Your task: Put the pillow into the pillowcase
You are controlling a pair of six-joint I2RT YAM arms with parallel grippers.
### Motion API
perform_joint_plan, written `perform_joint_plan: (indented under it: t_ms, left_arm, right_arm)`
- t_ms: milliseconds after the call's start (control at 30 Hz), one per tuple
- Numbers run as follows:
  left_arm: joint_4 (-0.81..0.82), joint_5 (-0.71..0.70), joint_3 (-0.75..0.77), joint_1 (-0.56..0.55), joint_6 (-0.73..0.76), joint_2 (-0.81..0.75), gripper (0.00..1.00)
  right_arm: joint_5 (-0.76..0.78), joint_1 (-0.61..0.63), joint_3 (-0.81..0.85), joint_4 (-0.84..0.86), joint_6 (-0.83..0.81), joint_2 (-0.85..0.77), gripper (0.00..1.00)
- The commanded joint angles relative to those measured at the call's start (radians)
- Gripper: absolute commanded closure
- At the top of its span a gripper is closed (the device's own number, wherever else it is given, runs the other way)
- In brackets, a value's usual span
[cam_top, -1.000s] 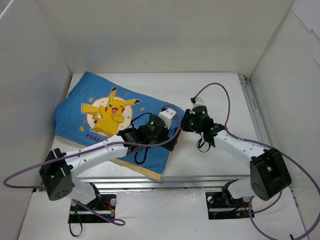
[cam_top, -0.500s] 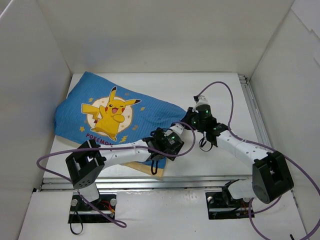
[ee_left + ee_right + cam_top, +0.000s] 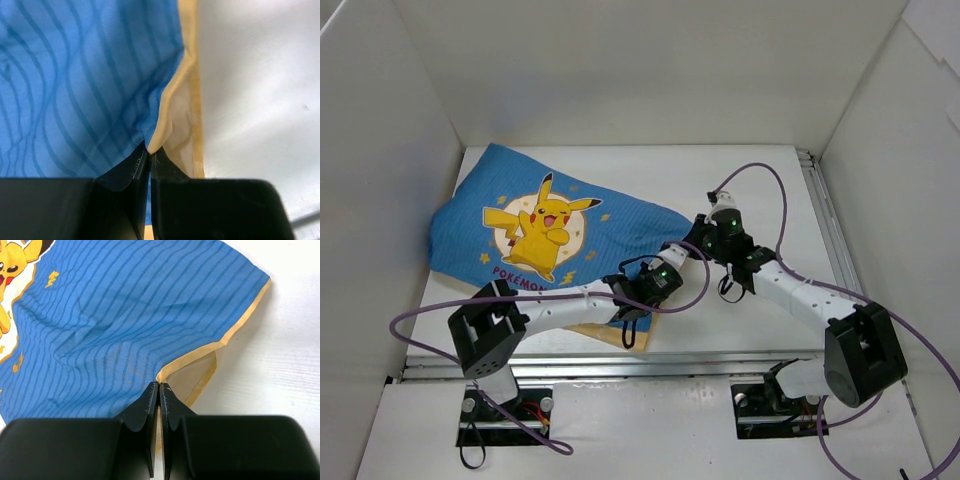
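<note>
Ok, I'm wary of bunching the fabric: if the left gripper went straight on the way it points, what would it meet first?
The pillowcase: the left gripper is shut on its yellow-trimmed edge, with blue cloth directly ahead; the table probably lies just beneath.

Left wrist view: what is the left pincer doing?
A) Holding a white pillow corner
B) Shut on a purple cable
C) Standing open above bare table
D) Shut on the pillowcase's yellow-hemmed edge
D: the left pincer has its tips pressed together, and the pillowcase fabric is pulled up into them where the blue meets the yellow hem.
</note>
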Motion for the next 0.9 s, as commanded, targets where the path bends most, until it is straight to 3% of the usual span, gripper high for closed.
perform_joint_plan:
  t_ms: [0,400,867]
  left_arm:
    - [0.125,0.120,-0.038,0.028,0.063,-0.126,1.00]
    - [0.000,0.503,-0.050,0.191,0.171,-0.515,1.00]
    - [0.148,0.812,-0.182,0.409,0.034,-0.494,1.00]
  right_arm:
    - [0.009,-0.012,0.063,0.067,-0.010,0.004,1.00]
    - [-0.043,-0.047,0.167,0.073,-0.087,0.044,1.00]
    - [-0.113,-0.052,0.211,0.068,-0.127,0.105,1.00]
